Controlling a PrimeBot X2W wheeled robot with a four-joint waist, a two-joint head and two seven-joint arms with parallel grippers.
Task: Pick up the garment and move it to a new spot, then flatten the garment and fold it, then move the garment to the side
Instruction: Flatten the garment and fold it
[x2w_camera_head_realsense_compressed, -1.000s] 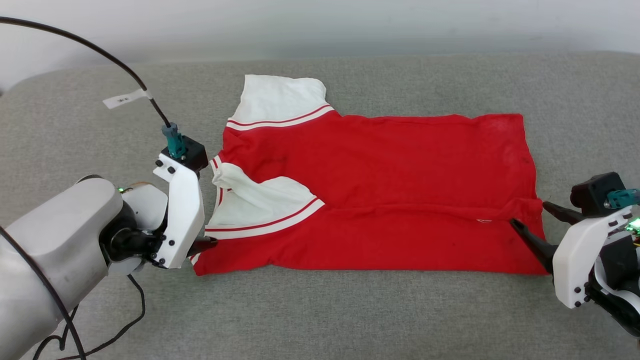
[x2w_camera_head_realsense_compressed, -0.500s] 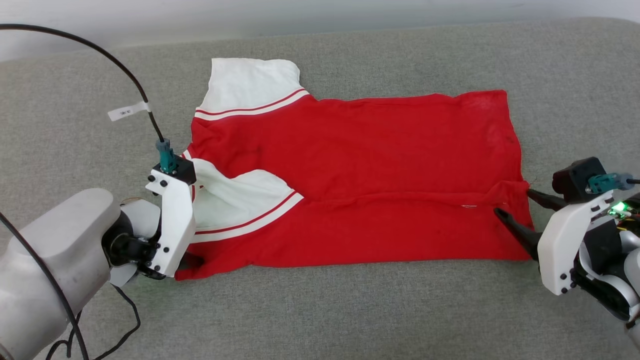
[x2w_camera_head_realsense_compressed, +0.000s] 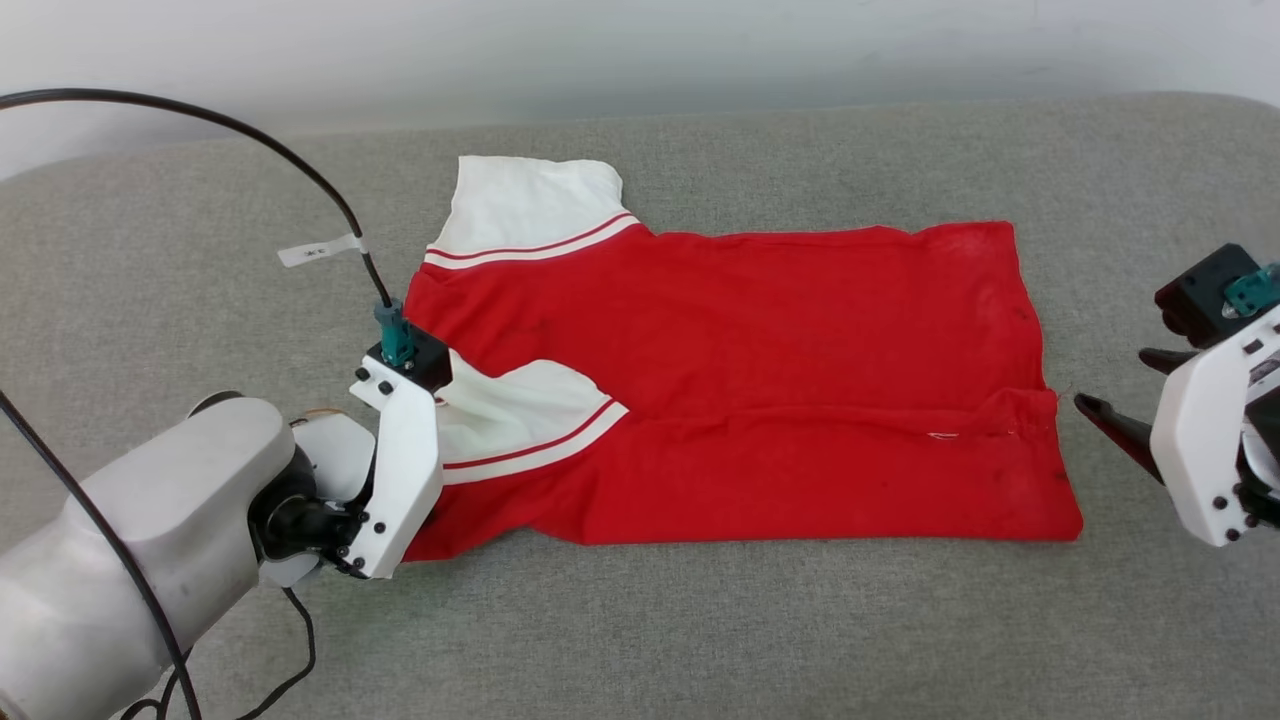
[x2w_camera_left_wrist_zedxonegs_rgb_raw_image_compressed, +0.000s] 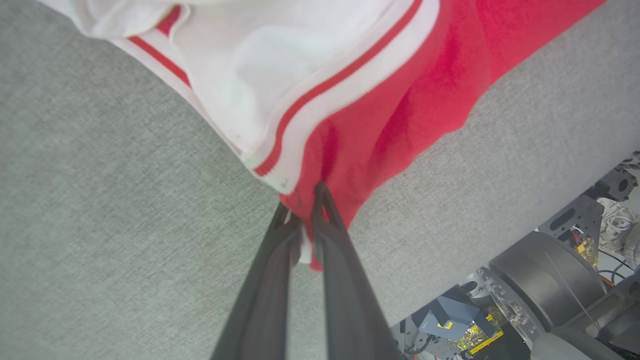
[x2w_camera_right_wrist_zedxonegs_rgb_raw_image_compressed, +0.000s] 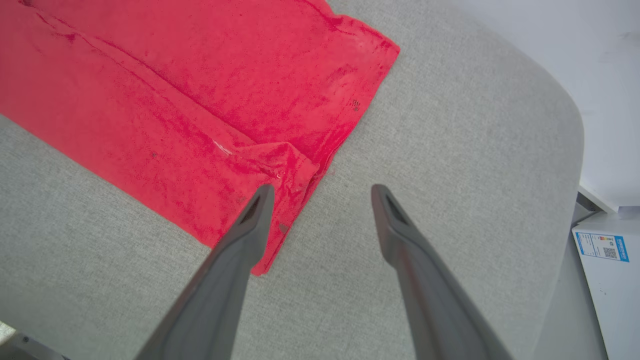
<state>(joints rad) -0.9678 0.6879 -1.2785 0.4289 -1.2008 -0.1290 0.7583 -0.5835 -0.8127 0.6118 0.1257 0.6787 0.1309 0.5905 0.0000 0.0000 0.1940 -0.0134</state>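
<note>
Spotter: Trouble ahead with the shirt (x2w_camera_head_realsense_compressed: 760, 390), laid sideways across the middle of the grey bench (x2w_camera_head_realsense_compressed: 700, 640), near long side folded over, one white sleeve (x2w_camera_head_realsense_compressed: 520, 415) tucked on top
Operator: Where first?
Spotter: At the left gripper (x2w_camera_left_wrist_zedxonegs_rgb_raw_image_compressed: 302, 200). Pressed together on the near left corner, right at the very edge, with little red cloth in the pinch. Could slip free on a quick pull
Operator: And the other end?
Spotter: As for the right gripper (x2w_camera_right_wrist_zedxonegs_rgb_raw_image_compressed: 322, 190): spread wide, hanging just beside the hem (x2w_camera_head_realsense_compressed: 1015, 320), holding nothing. With a pull from the left alone, likely to drag the whole shirt along the bench, bunch it and undo the fold
Operator: Anything else worth watching?
Spotter: That loose ridge (x2w_camera_head_realsense_compressed: 1000, 418) by the near hem corner. Easy to catch only the top layer there and peel the layers apart on the lift. Also the tucked sleeve: apt to flop out with any uneven raise
Operator: So take both layers at the hem, then raise both ends together, slowly and level
</note>
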